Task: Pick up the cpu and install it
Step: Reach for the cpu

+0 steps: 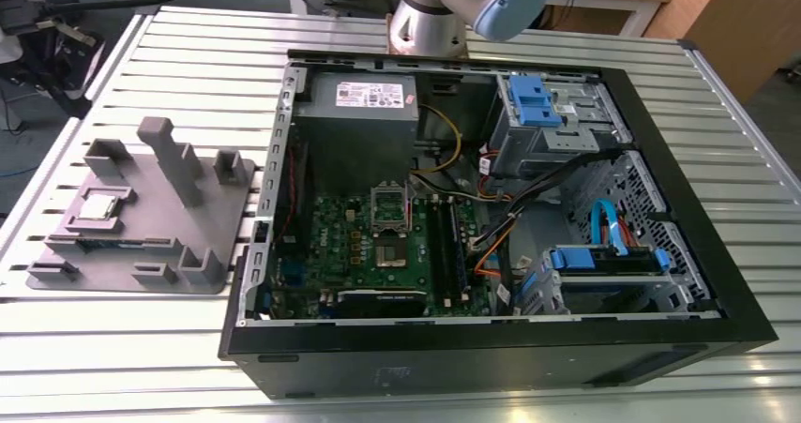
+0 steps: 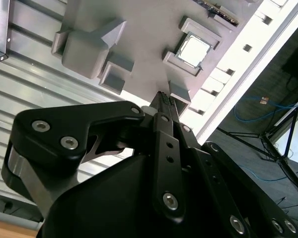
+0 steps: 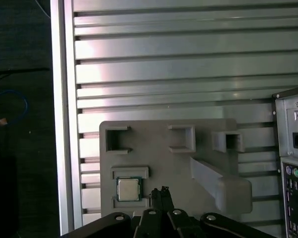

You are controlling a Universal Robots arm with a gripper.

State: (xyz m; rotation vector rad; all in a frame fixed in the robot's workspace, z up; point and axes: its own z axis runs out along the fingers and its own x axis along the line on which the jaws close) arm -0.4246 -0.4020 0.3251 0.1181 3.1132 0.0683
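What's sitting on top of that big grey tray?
A small silvery chip lies in a framed pocket on the tray, among upright posts. The chip covers the pocket floor beneath it.

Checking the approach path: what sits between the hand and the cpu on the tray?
Nothing but bare grey surface of the tray lies between the hand and the cpu, as the first wrist view shows.

One cpu, one tray (grey), one computer case.

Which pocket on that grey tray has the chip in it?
The square pocket midway along the tray's side at the exterior view's left; it alone holds the silvery cpu.
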